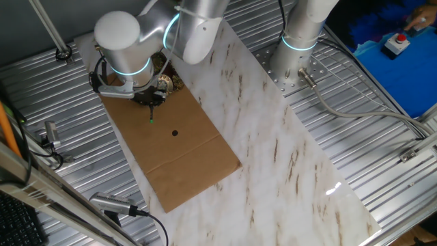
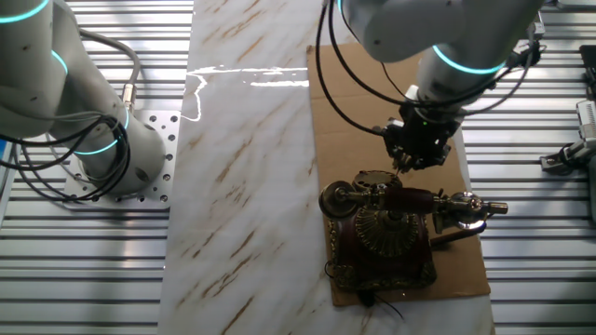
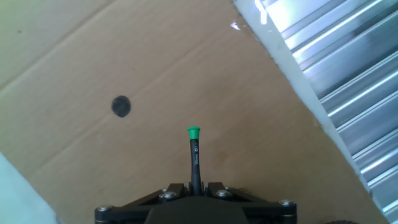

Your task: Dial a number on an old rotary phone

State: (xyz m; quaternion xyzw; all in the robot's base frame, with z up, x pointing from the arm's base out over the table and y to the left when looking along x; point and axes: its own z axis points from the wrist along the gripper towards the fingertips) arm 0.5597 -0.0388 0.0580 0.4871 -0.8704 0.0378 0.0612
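The old rotary phone (image 2: pixel 384 234) stands on the cardboard sheet (image 2: pixel 349 102), dark red-brown with gold trim. Its handset (image 2: pixel 410 199) lies across the cradle. In one fixed view only a gold bit of the phone (image 1: pixel 166 83) shows behind the arm. My gripper (image 2: pixel 415 152) hangs just beyond the phone's dial end (image 2: pixel 371 177), shut on a thin black stick (image 3: pixel 194 158) with a green tip (image 3: pixel 193 131). In the hand view the stick points over bare cardboard and the phone is out of view. My gripper (image 1: pixel 150 102) holds the stick tip (image 1: pixel 150 121) down toward the sheet.
The cardboard (image 1: pixel 179 147) lies on a marble tabletop (image 1: pixel 273 137) and has a black dot (image 3: pixel 120 106). A second arm's base (image 1: pixel 298 48) stands at the table's edge. Ribbed metal decking (image 3: pixel 348 74) surrounds the table.
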